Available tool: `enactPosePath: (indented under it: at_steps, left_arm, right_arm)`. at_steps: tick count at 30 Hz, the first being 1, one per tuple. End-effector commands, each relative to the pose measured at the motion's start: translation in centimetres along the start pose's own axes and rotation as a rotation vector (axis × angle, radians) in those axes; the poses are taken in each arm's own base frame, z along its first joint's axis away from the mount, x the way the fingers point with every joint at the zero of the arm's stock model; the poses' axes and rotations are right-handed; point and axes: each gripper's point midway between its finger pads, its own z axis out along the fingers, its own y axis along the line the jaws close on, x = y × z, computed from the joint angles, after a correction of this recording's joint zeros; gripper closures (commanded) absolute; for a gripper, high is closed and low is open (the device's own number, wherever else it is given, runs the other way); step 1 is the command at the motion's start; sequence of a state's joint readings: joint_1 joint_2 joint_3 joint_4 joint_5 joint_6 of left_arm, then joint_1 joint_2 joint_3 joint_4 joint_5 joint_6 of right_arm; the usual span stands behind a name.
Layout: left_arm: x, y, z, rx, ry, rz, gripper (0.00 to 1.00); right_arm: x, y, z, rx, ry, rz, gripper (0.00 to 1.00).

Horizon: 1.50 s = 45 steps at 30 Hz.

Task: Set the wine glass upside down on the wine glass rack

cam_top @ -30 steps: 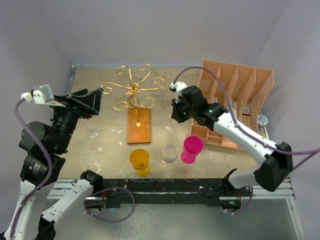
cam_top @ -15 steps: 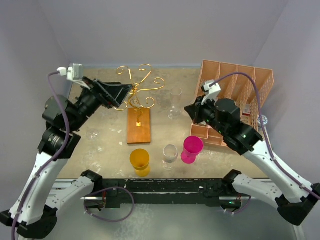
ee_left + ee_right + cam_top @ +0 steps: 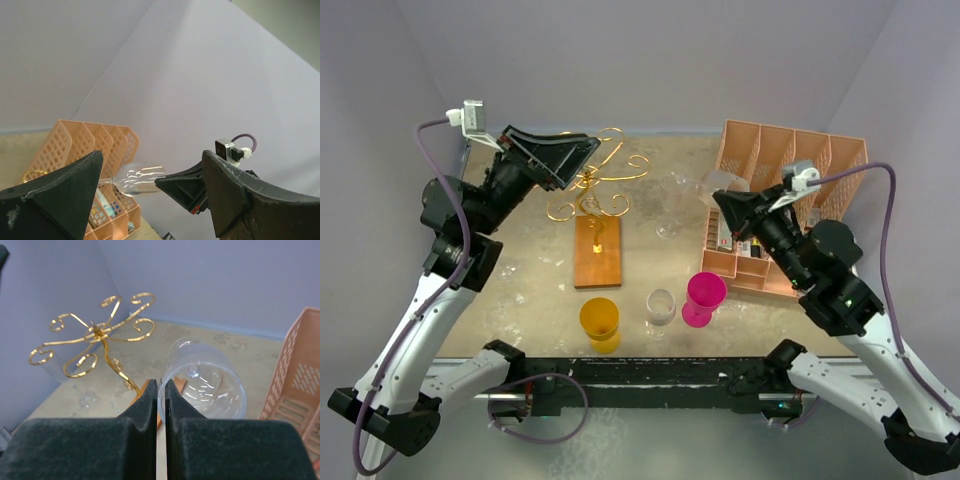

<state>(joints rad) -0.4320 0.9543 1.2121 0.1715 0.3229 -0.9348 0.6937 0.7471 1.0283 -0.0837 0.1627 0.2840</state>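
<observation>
Table (image 3: 650,195): 1 rack (image 3: 588,182), 1 organizer (image 3: 800,170); right tool (image 3: 160,390) pinching 1 wine glass (image 3: 210,385).

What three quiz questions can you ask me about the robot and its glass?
1. True or false: the wine glass already hangs on the wine glass rack.
2. The rack's curly arms are: A silver, B gold, C blue.
3. Which gripper holds the wine glass?

Key:
1. False. It is up in the air, beside the rack.
2. B.
3. The right gripper.
</observation>
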Motion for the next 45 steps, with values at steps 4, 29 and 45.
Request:
enactPosePath:
  at_steps: [4,29,45]
  left_arm:
    - [-3.1,-3.9,0.9,0.191,-0.131,-0.104,0.24]
    - [2.1,-0.9,7.0,0.113,-0.197,-0.452,0.29]
    - [2.3,-1.2,10.0,0.098,-0.311,-0.553,0.55]
  right_arm:
    - [-10.7,2.7,-2.3,-0.115,-0.373,0.05,1.0]
    - [-17.3,4.1,0.1,-0.187,-0.705,0.263,1.0]
    - [-16.2,6.6,0.4,-0.347,-0.672,0.349,1.0]
